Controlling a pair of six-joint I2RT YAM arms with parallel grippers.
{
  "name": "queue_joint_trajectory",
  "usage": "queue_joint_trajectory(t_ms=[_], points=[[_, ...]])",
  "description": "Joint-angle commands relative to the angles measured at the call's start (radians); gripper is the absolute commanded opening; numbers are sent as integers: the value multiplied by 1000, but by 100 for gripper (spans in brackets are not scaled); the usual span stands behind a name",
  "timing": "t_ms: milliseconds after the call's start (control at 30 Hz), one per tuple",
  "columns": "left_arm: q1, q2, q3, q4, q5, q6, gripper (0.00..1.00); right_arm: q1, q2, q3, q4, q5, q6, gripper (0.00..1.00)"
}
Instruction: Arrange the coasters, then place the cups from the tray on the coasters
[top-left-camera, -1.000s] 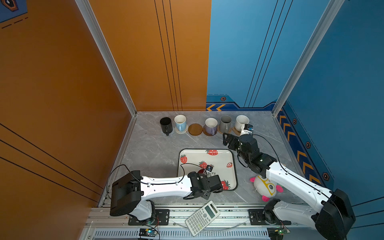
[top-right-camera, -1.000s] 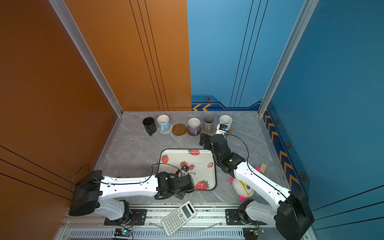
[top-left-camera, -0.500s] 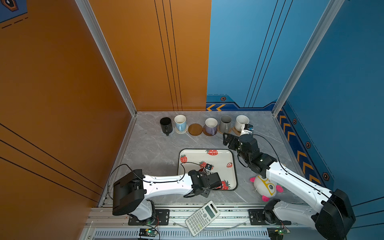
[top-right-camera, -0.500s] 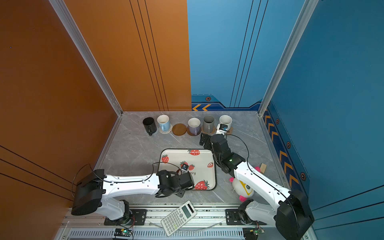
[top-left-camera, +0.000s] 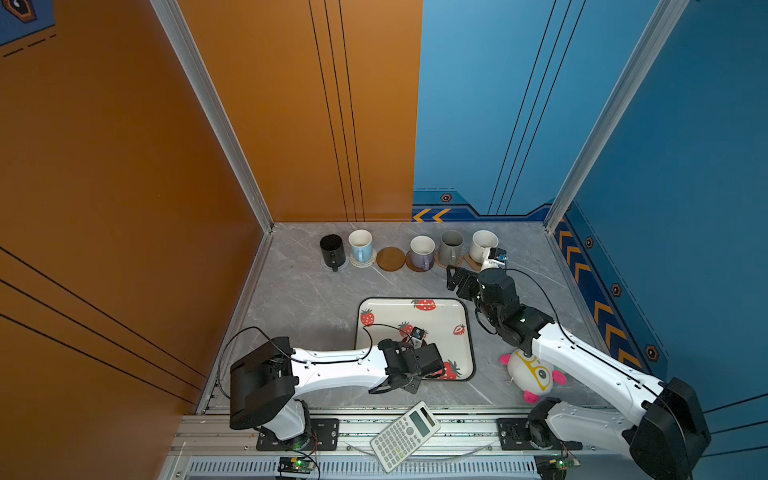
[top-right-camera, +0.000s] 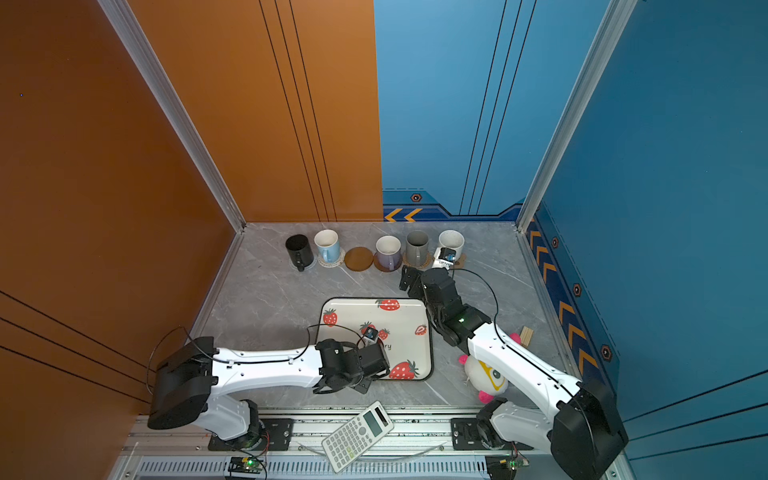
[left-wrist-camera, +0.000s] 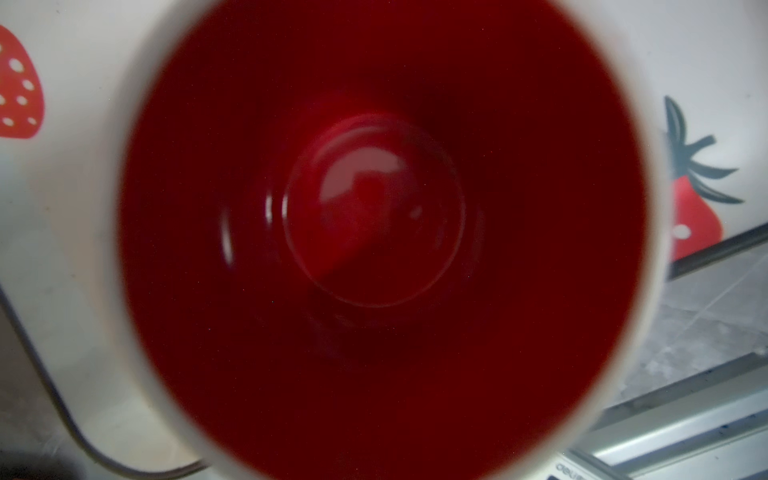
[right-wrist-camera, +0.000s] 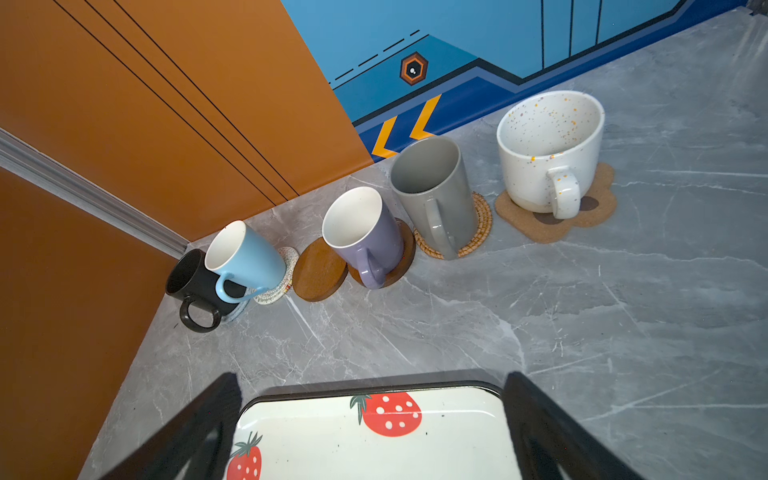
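Observation:
The white cup with red inside (left-wrist-camera: 374, 232) fills the left wrist view from above and stands on the strawberry tray (top-left-camera: 415, 316) near its front edge. My left gripper (top-left-camera: 397, 384) hangs right over it; its fingers are hidden in the wrist view. The black (top-left-camera: 331, 249), light blue (top-left-camera: 360, 245), lavender (top-left-camera: 422, 251), grey (top-left-camera: 451, 248) and speckled (top-left-camera: 482, 244) cups stand on coasters in a row at the back. One brown disc coaster (top-left-camera: 390, 259) lies bare between the blue and lavender cups. My right gripper (right-wrist-camera: 374, 432) is open and empty over the tray's far edge.
A calculator (top-left-camera: 405, 434) lies on the front rail. A plush toy (top-left-camera: 534, 376) sits under the right arm, right of the tray, and a small wooden block (top-right-camera: 526, 336) lies beyond it. Orange and blue walls close the back and sides.
My left gripper has shifted slightly away from the tray's front edge, over the cup. The right arm has not moved.

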Motion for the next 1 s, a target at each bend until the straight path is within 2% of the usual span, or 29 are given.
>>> queue_joint_trajectory(t_ms=[0,100,967], points=[[10,8,-12,0,12,2,11,-5,5,-13,-8,-10,15,97],[11,7,-13,1,12,-4,0,-6,-4,-15,-13,-8,13,97],[3,-75,-46,2,-47,-43,0,-7,-5,-22,-6,-8,17,97]])
